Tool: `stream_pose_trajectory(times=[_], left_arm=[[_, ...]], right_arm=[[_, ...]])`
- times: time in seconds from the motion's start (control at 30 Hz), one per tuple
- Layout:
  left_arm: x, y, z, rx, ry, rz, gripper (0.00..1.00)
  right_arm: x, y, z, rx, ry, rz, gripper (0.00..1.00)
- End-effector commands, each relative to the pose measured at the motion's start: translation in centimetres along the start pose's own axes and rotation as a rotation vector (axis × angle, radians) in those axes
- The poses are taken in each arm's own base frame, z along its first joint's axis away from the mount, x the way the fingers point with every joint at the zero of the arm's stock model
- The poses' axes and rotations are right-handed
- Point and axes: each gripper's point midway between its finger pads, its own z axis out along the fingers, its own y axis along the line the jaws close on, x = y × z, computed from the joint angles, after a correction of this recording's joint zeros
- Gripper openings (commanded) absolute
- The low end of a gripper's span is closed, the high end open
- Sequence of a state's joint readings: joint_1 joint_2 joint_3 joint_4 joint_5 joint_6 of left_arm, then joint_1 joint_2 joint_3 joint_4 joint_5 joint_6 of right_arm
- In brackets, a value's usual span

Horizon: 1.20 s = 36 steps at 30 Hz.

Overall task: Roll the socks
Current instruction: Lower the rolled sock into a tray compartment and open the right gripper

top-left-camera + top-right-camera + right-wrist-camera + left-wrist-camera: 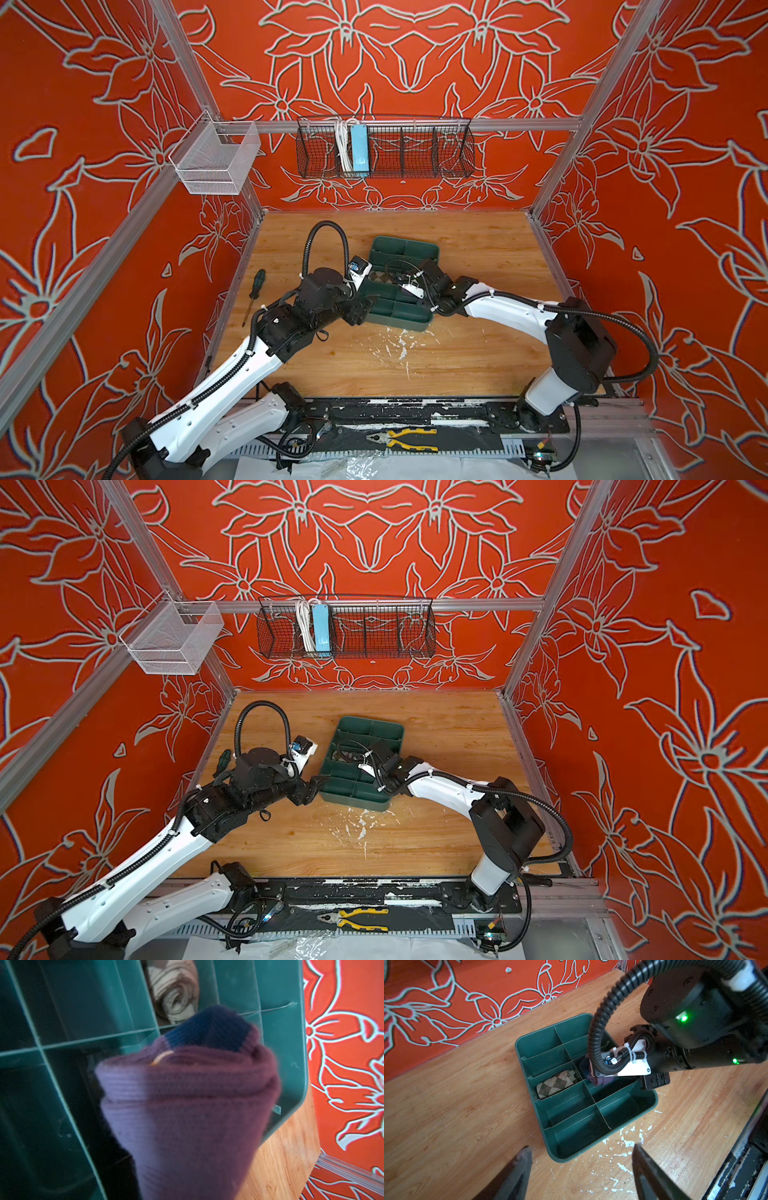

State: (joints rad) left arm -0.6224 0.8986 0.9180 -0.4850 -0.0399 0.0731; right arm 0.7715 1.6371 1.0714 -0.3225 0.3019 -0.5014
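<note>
1. Two socks, two arms, one green divided tray (571, 1138) on the desk (446, 1126).
2. The right arm reaches over the tray's middle. The right gripper (599, 1080) has its fingers clamped on the purple sock (187, 1105).
3. The left gripper (581, 1148) hovers at the tray's corner, its fingers (519, 1169) wide apart.
4. The purple sock is a tight roll with a dark blue band showing. The beige argyle sock (555, 1084) lies rolled in a tray compartment, just across the divider.
</note>
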Motion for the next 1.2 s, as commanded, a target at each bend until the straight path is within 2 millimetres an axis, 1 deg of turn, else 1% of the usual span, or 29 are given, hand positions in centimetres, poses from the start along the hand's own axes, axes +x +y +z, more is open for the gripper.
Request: stream_pose_trajectory(times=[0.0,0.17,0.27,0.43,0.63,0.8,0.93,1.03,1.17], left_arm=[[0.0,0.3,-0.3,-0.015,-0.011,-0.014,0.74],[0.6,0.4,-0.5,-0.020,0.001,-0.011,0.74],[0.9,0.5,-0.6,-0.027,0.007,-0.006,0.74],[1.3,0.8,-0.8,-0.040,0.013,0.001,0.75],[1.4,0.9,-0.8,-0.047,0.014,0.005,0.76],[1.4,0.9,-0.9,-0.044,0.017,0.005,0.77],[1.5,0.9,-1.1,-0.047,0.022,0.010,0.77],[1.7,1.0,-1.1,-0.053,0.026,0.012,0.77],[1.9,1.1,-0.9,-0.056,0.035,0.015,0.78]], right_arm=[[0.8,1.6,0.6,-0.034,0.037,-0.063,0.00],[2.2,4.0,0.9,-0.155,0.101,-0.158,0.00],[2.9,4.9,0.8,-0.214,0.134,-0.191,0.00],[3.5,6.2,0.2,-0.298,0.154,-0.214,0.00],[4.5,8.2,-0.4,-0.430,0.195,-0.258,0.00],[4.8,9.8,-1.3,-0.586,0.227,-0.292,0.00],[4.6,10.4,-2.8,-0.742,0.256,-0.303,0.00],[4.5,10.4,-3.1,-0.810,0.282,-0.296,0.00],[3.8,10.0,-2.0,-0.812,0.266,-0.286,0.00]])
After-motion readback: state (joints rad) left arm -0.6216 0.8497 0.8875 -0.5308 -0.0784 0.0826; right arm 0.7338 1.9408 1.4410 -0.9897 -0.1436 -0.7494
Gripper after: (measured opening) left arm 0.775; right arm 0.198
